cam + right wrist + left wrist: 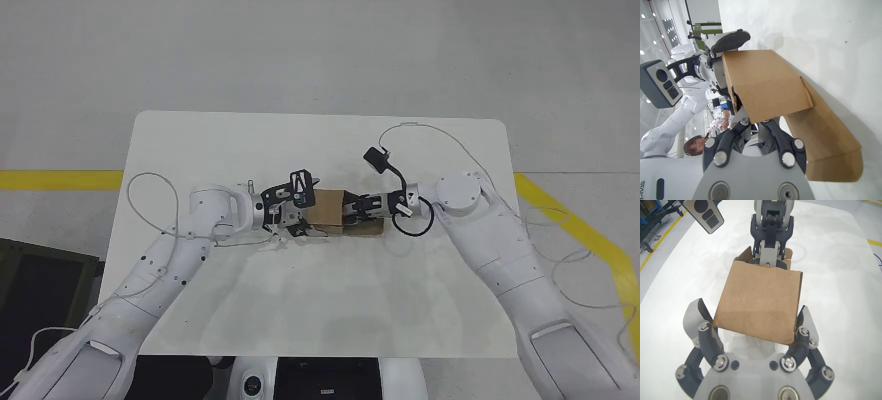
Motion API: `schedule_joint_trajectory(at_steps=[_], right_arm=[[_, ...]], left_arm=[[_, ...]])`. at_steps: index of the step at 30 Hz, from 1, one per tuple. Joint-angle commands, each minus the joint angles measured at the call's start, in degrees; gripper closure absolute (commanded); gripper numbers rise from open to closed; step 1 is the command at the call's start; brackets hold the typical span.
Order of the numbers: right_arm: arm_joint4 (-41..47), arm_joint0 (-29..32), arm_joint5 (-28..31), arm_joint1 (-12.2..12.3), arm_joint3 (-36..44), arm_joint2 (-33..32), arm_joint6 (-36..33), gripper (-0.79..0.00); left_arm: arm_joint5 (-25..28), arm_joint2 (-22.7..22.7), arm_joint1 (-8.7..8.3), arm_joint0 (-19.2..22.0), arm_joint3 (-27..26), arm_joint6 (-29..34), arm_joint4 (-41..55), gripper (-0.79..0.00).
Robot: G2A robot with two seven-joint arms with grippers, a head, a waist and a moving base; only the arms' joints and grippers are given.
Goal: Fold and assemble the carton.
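Left claw is standing wide, straddling one end of the carton, with a finger pad beside each side wall, but it is not gripping the box. Its arm is running up from the near-left corner of the worktop and bending at an elbow close to the left edge. From there the forearm is pointing low and level toward the right edge.

Right claw is facing it from the opposite end, drawn narrow. Its closed fingertips are tucked under the edge of the top panel. In the right wrist view its tips are hiding behind cardboard. That arm is running up from the near-right corner and bending at an elbow near the right edge, with the forearm pointing back toward the left edge.

The brown carton is sitting about midway between the left and right edges and midway between the far and near edges, its ends unclosed. One loose flap is lying out on the worktop beside the right claw.
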State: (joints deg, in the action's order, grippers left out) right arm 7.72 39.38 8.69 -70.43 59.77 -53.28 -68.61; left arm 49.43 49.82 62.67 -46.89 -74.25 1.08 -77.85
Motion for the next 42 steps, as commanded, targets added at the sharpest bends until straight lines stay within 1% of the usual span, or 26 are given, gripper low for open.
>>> schedule_joint_trajectory(at_steps=[1,8,11,13,19,24,29,34,42], right_arm=[[-0.73,0.95,-1.27,0.72,1.15,-1.47,-0.42,0.0],[-3.87,4.28,-5.83,2.97,5.98,-6.12,-0.76,0.0],[-6.43,4.58,-6.54,3.56,7.02,-7.32,0.88,0.0],[-6.66,4.56,-5.67,3.66,6.93,-7.53,1.52,0.0],[-7.22,1.89,-2.5,2.8,4.07,-4.94,3.16,0.0],[-7.26,-1.4,0.96,1.6,0.96,-1.63,2.45,0.0],[-7.36,-3.65,0.74,0.84,-1.19,0.54,0.53,0.0],[-6.22,-3.6,0.55,0.6,-1.08,1.37,-1.29,0.0],[-3.0,-2.61,-0.35,-0.32,-1.6,3.1,-0.37,0.0]], left_arm=[[-0.08,0.22,-0.06,-0.18,-0.15,-0.04,-0.36,-0.785],[-0.03,1.12,-0.27,-0.96,-0.78,-0.13,-0.96,-0.785],[0.09,1.39,-0.32,-1.16,-1.01,-0.2,-1.09,-0.785],[0.18,1.52,-0.33,-1.25,-1.22,-0.23,-1.17,-0.785],[0.47,1.7,-0.31,-1.49,-1.71,-0.18,-1.29,-0.785],[0.63,1.74,-0.24,-1.64,-1.97,-0.14,-1.26,-0.785],[0.67,1.83,-0.18,-1.71,-1.97,-0.21,-1.41,-0.785],[0.69,1.92,-0.13,-1.85,-2.07,-0.19,-1.51,-0.785],[0.46,1.99,-0.04,-2.08,-2.32,-0.14,-1.92,-0.785]])
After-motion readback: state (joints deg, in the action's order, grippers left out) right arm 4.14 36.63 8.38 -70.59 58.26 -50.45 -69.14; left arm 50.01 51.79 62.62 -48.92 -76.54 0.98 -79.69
